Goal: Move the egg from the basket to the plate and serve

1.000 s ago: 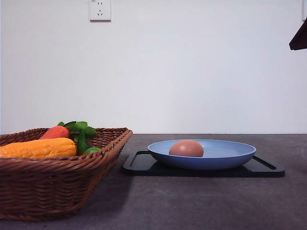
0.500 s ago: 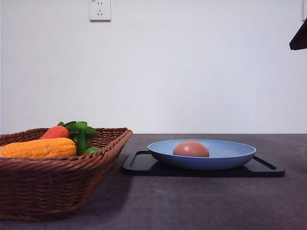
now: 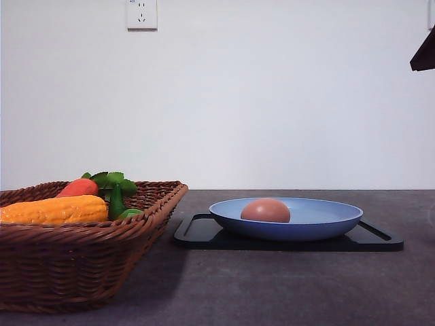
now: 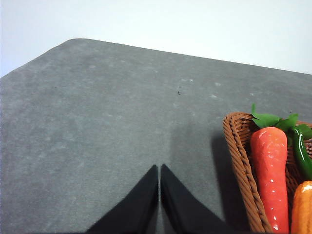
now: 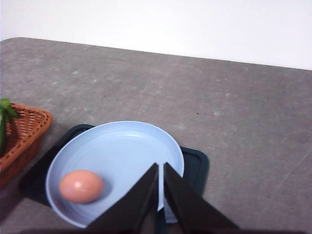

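Black fingers of your right hand (image 5: 161,168) sit pressed nearly together, a thin slit between them, holding nothing. Directly beneath and just ahead of those tips you have the light-blue plate (image 5: 126,146), resting on a flat black tray (image 5: 195,165). The egg (image 5: 81,186) lies inside the plate, off to one side of the hand and apart from it, close to the plate's rim nearest the basket (image 5: 22,134). In the front view the egg (image 3: 266,210) sits left of the plate's (image 3: 319,221) centre, and the tray (image 3: 204,234) lies on the dark grey surface (image 3: 272,292) just beside the wicker basket (image 3: 75,265).

Your left hand (image 4: 159,170) is likewise closed down to a narrow seam and carries nothing. It hangs over bare surface (image 4: 97,122), with the basket's braided rim (image 4: 239,161) beside it but not touching. Past that rim lie the carrot (image 4: 269,175) with green leaves, a green pepper (image 4: 301,153), and the corn cob (image 4: 303,207).
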{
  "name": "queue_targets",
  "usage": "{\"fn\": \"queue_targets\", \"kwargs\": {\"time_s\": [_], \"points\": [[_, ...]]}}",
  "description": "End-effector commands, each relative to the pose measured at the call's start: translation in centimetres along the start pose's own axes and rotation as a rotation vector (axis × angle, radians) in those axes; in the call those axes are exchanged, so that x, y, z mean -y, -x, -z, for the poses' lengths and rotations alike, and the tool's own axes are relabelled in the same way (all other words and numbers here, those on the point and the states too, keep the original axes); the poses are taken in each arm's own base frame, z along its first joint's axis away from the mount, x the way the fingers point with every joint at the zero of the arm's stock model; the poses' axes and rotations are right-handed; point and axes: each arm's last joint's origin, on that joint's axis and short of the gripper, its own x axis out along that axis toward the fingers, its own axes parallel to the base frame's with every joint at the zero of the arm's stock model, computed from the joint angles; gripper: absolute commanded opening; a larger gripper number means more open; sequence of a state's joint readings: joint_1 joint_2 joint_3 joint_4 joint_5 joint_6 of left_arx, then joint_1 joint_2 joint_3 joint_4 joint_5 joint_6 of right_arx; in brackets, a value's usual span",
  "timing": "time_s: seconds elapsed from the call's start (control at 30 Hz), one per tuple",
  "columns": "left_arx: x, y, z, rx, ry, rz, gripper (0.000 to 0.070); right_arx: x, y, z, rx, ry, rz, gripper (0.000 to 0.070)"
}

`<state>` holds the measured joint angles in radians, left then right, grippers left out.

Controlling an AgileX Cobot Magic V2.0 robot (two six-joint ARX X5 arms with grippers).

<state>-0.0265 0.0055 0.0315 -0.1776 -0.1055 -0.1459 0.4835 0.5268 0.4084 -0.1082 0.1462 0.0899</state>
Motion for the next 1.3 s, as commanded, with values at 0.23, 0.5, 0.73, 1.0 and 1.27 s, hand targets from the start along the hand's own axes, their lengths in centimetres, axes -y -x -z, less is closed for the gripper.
{"fn": "queue_targets", "kwargs": {"time_s": [0.23,0.5,0.73,1.0,1.27], "points": [[-0.1,-0.2,0.9,-0.035,0.001,-0.007,0.0000,1.6,2.4,0.6,0.128,0.130,0.162,0.0000],[-0.1,-0.2,0.9,-0.035,0.001,-0.007,0.0000,3.5,3.7,3.8,0.220,0.076,0.292,0.0000],[-0.1,-0.2,0.9,-0.035,0.001,-0.007,0.0000,4.3,3.1,6.9,0.201,0.009,0.299,0.0000],[-0.1,-0.2,0.9,-0.035,0.001,-0.007,0.0000,4.6,2.0,9.7,0.105,-0.075,0.237,0.0000],[-0.1,-0.2,0.9,-0.035,0.001,-0.007,0.0000,4.6,2.0,9.7,0.105,-0.119,0.246,0.0000]]}}
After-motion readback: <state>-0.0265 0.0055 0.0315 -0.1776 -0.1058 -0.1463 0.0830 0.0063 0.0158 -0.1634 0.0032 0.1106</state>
